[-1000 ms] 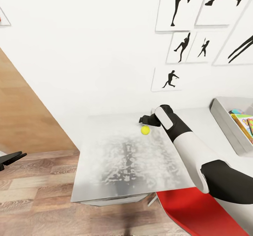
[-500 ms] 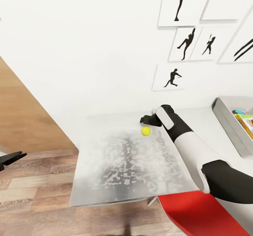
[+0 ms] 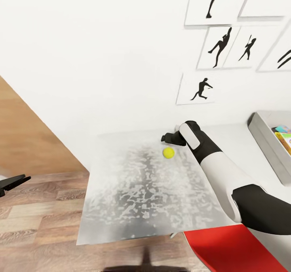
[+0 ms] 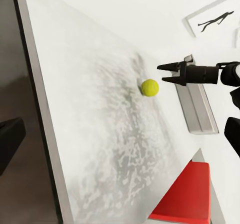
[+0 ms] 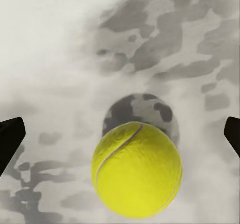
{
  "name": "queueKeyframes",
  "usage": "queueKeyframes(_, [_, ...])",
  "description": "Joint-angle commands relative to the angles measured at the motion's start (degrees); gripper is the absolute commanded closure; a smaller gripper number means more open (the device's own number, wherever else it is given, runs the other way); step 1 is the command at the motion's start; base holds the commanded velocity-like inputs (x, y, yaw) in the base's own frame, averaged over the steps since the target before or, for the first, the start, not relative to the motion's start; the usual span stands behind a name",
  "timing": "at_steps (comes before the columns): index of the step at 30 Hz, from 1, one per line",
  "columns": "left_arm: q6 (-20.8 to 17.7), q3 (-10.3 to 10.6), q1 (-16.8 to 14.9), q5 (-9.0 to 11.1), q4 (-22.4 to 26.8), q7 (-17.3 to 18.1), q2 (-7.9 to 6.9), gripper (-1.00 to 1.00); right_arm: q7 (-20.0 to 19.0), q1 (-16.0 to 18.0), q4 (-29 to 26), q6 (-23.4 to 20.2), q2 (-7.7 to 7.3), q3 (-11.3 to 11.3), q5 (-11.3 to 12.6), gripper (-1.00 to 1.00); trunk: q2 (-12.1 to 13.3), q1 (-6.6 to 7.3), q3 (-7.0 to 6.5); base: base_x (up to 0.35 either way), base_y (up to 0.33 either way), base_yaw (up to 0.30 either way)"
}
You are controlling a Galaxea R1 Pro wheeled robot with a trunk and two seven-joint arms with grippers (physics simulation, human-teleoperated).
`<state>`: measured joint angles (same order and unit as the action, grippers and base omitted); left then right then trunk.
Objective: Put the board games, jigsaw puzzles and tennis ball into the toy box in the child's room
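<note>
The yellow-green tennis ball [image 3: 168, 153] rests on the mottled grey end section of the table [image 3: 133, 191]. My right gripper [image 3: 165, 138] hovers open just above and behind the ball, not touching it. In the right wrist view the ball [image 5: 136, 170] lies below and between the two dark fingertips [image 5: 10, 139], which stand wide apart. In the left wrist view the ball [image 4: 149, 87] sits just short of the right gripper [image 4: 161, 73]. The grey toy box [image 3: 262, 138] stands on the table at the right, with colourful toys inside. My left gripper [image 3: 12, 181] hangs open over the floor at the left.
A red chair [image 3: 230, 251] stands under the table's near right corner. A white wall with black silhouette pictures [image 3: 202, 89] runs right behind the table. Wooden floor [image 3: 40, 223] lies to the left, with a wooden panel [image 3: 24, 138] beyond it.
The head view has shifted slightly, so the wall pictures sit higher and further right. The ball lies where it was, and the right gripper stays open above it.
</note>
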<state>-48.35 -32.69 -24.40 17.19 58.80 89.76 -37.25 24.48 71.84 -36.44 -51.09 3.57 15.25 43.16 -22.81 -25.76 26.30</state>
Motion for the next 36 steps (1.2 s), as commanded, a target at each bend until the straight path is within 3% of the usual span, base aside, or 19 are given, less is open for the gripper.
queueKeyframes(1, [-0.61, 0.00, -0.03, -0.05, 0.00, 0.24, -0.02, -1.00, 0.57, 0.05, 0.01, -0.06, -0.03, 0.20, 0.61, -1.00, -0.10, -0.03, 0.19, 0.006, 0.000, 0.000])
queueKeyframes(36, [-0.61, 0.00, -0.03, -0.05, 0.00, 0.24, -0.07, -1.00, 0.33, -0.52, 1.02, 0.40, -0.14, 0.41, 0.69, -1.00, -0.10, -0.03, 3.31, -0.011, 0.000, 0.000])
